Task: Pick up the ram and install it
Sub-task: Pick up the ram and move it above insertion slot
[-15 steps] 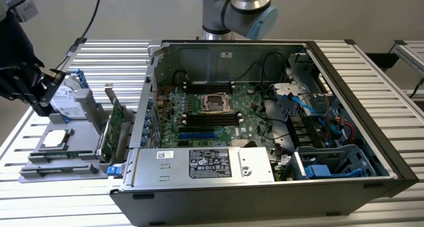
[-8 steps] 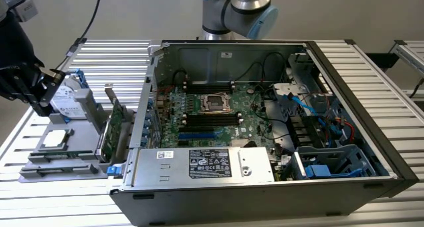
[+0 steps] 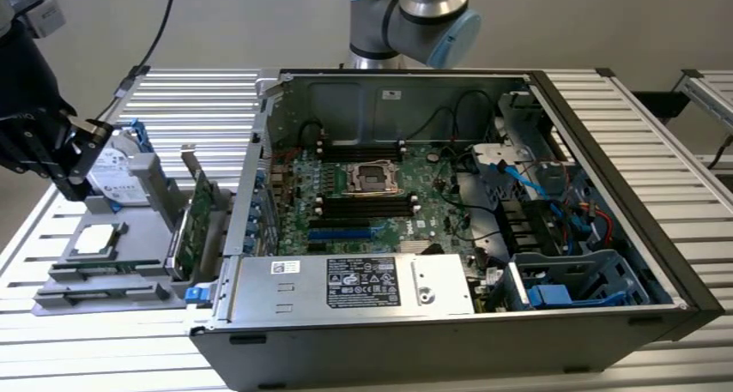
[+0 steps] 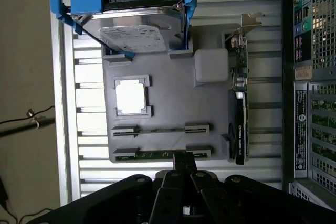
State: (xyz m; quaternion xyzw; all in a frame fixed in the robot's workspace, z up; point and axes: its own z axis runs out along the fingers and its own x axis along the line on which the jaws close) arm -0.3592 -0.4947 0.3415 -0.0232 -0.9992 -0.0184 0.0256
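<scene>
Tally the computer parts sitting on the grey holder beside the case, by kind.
hard drive, with blue rails: 1
processor chip: 1
expansion card: 1
ram stick: 1 seen; whether the slot beside it holds another is unclear
Total: 4

A black gripper (image 4: 184, 162) hangs over a pale grey tray (image 4: 168, 93), where the ram (image 4: 157, 154) shows as a thin green strip. The hard drive (image 4: 142, 32) is silver with a white label and bright blue rails (image 4: 86, 1). The expansion card (image 3: 201, 212) and motherboard (image 3: 366, 195) are green, the computer case (image 3: 653, 229) black, the ribbed table (image 3: 195, 92) silver
</scene>
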